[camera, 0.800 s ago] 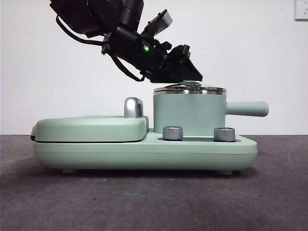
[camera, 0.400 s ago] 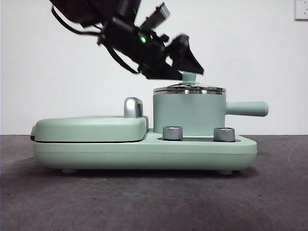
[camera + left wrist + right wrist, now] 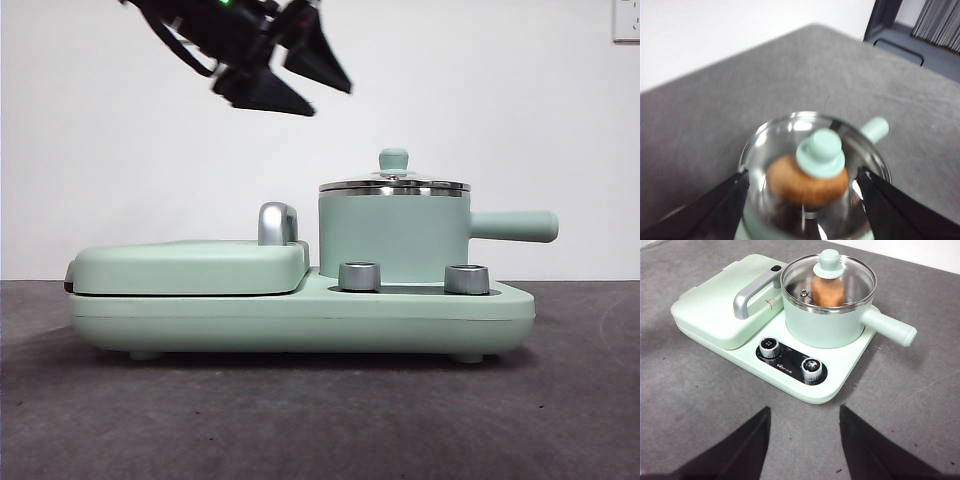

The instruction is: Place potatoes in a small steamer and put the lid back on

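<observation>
Glass lid [image 3: 394,184] seated on steamer [image 3: 392,235]: rigid, fragile, best held by its knob [image 3: 820,153]; left gripper [image 3: 300,78] fingers released, empty above.

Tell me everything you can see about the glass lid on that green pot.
The lid is round clear glass with a steel rim and a mint-green knob on top. It sits level and closed on the small steamer, its rim resting on the pot's steel rim. Through the glass shows the orange-brown potato inside. Nothing grips it: the left gripper hangs open above it, off to one side.
</observation>
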{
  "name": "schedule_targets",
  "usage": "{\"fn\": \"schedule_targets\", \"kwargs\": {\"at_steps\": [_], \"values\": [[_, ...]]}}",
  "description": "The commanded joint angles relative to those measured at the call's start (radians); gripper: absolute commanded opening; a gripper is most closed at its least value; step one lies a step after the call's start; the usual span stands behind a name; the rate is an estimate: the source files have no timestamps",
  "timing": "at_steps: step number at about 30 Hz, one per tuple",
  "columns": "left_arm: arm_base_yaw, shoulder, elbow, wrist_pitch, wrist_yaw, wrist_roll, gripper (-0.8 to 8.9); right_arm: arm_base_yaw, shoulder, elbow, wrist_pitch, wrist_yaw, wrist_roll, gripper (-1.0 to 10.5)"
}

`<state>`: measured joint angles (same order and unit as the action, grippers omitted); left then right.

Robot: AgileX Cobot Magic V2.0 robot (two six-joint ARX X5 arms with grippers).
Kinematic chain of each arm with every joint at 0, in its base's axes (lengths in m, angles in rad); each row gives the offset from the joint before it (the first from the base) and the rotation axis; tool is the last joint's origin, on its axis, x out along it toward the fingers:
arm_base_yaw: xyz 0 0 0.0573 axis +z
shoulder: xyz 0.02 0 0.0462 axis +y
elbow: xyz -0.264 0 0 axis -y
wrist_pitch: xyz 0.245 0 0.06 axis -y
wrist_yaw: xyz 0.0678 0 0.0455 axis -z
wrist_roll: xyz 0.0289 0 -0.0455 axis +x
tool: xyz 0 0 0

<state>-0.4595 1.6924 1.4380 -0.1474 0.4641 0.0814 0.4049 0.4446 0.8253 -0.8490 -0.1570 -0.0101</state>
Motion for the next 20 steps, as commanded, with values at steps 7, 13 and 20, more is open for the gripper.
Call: {"fn": "schedule_targets", "kwargs": {"at_steps": [7, 13, 20], "values": [[0.033, -0.175, -0.039, -0.137, 0.004, 0.012, 3.33, 0.006, 0.003, 0.005, 0.006, 0.0, 0.01, 2.1], [0.054, -0.322, -0.145, -0.177, -0.013, 0.015, 3.33, 0.006, 0.003, 0.005, 0.006, 0.0, 0.01, 2.1], [0.072, -0.572, -0.378, -0.18, -0.077, -0.042, 3.32, 0.006, 0.003, 0.005, 0.004, -0.003, 0.01, 2.1]]}}
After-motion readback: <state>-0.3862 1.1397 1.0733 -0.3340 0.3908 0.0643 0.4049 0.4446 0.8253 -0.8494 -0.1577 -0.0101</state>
